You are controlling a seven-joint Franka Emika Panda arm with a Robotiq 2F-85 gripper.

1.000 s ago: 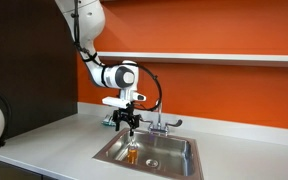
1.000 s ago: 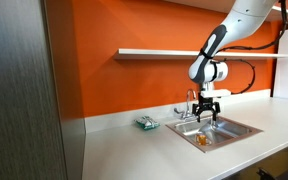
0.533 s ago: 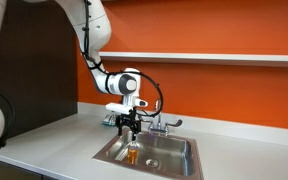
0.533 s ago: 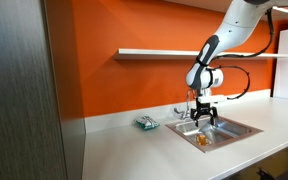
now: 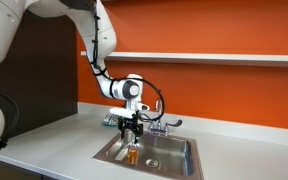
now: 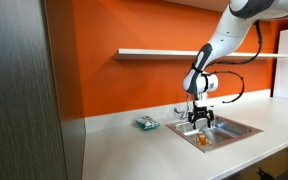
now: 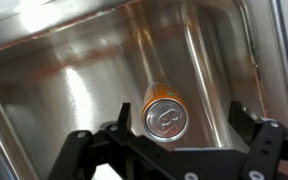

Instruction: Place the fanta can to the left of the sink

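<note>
As the arm lowers since a second ago, gripper (image 7: 174, 155) hangs wide apart over fanta can (image 7: 164, 112) standing in sink (image 5: 170, 149); grasp looks next.

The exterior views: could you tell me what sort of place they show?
Probably an office kitchenette: a stainless steel sink with chrome faucet, set in a pale countertop below a wall shelf.
</note>
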